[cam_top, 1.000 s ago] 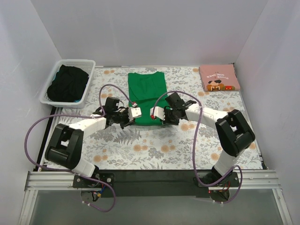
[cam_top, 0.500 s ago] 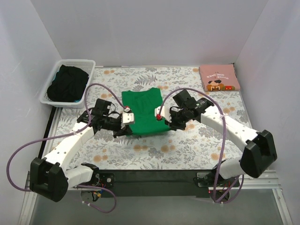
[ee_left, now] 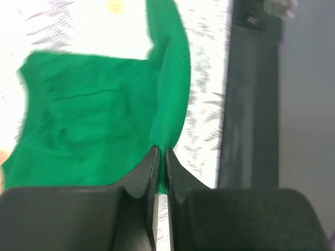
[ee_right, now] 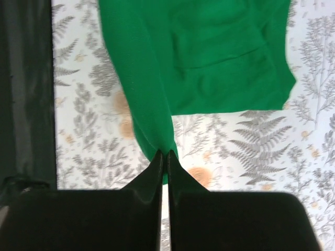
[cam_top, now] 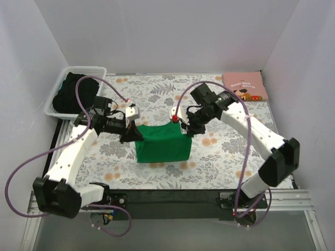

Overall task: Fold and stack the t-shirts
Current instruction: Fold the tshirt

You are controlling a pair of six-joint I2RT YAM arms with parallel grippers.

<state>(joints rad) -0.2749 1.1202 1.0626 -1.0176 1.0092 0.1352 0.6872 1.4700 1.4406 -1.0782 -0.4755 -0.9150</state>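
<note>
Green t-shirt (cam_top: 163,149) is being pinched tight by the left end effector (ee_left: 158,157) and right end effector (ee_right: 163,156); its edge is best being lowered level, corners matched.

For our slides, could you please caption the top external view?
Left gripper and right gripper each pinch a corner of the bright green cloth t-shirt.

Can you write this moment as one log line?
left end effector: shut on green t-shirt; right end effector: same; pink t-shirt: folded, far right
</note>
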